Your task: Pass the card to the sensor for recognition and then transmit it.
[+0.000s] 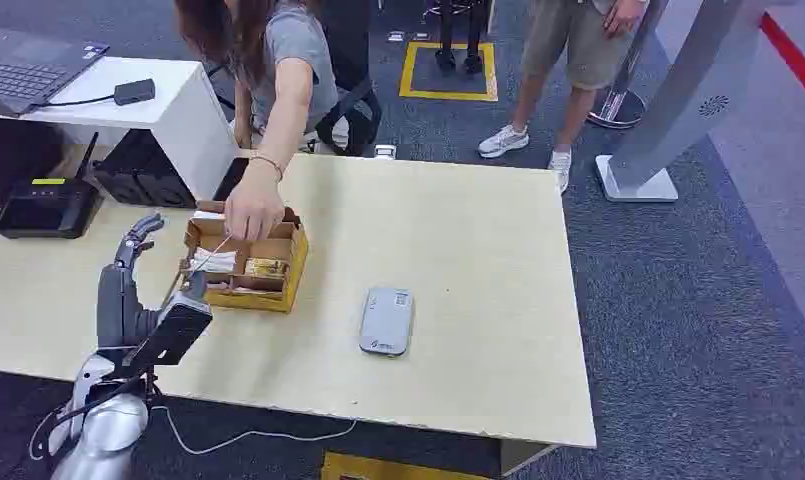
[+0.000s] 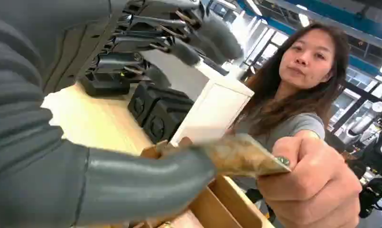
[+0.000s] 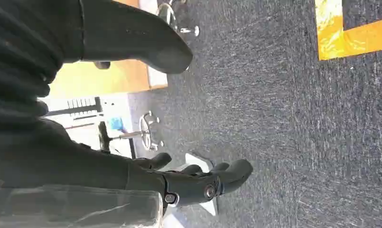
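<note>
Handover of thin gold-patterned card (image 2: 246, 159) at cardboard box (image 1: 278, 275).
Left hand (image 2: 132, 95) is spread, grasping nothing; card is held by person's hand (image 2: 317, 183); grey sensor pad (image 1: 386, 320) is untouched.

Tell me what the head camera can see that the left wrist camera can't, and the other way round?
Head view alone: the grey sensor lying flat on the table, and a second person standing on the carpet. Left wrist view alone: a close look at the card pinched in the person's hand, beside the thumb of the left hand. Both: the cardboard box, the person's hand and the left hand.
</note>
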### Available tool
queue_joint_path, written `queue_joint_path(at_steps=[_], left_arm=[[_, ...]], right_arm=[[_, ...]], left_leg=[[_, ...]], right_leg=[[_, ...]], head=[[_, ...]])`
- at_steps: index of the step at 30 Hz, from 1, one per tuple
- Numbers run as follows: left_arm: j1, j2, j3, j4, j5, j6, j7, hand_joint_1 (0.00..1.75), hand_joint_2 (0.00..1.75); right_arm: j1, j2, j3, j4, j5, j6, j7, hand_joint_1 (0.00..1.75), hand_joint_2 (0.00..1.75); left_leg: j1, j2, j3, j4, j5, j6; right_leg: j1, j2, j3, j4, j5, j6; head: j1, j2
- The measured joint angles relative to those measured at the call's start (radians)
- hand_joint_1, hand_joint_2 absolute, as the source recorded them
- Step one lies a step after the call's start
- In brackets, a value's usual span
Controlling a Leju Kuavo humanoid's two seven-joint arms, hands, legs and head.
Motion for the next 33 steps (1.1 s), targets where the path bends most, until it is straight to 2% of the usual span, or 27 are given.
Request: queue_joint_path(at_steps=[23, 28, 33], left_arm=[[-0.01, -0.008, 0.0, 0.026, -0.002, 0.005, -0.004, 1.75, 1.75], [-0.019, -0.017, -0.002, 0.026, -0.053, 0.021, -0.01, 1.75, 1.75], [-0.045, -0.036, -0.039, 0.036, -0.132, 0.041, -0.003, 1.75, 1.75]], right_arm=[[0.0, -0.003, 0.006, 0.0, 0.014, 0.003, 0.0, 0.0, 1.75], [-0.001, -0.006, 0.01, 0.0, 0.021, 0.003, 0.0, 0.0, 1.75], [-0.002, -0.008, 0.02, 0.0, 0.026, 0.011, -0.004, 0.0, 1.75]], left_leg=[[0.0, 0.0, 0.0, 0.0, 0.0, 0.0], [0.0, 0.0, 0.0, 0.0, 0.0, 0.0], [0.0, 0.0, 0.0, 0.0, 0.0, 0.0]], right_leg=[[0.0, 0.0, 0.0, 0.0, 0.0, 0.0], [0.0, 0.0, 0.0, 0.0, 0.0, 0.0], [0.0, 0.0, 0.0, 0.0, 0.0, 0.0]], head=[[0.0, 0.0], [0.0, 0.0], [0.0, 0.0]])
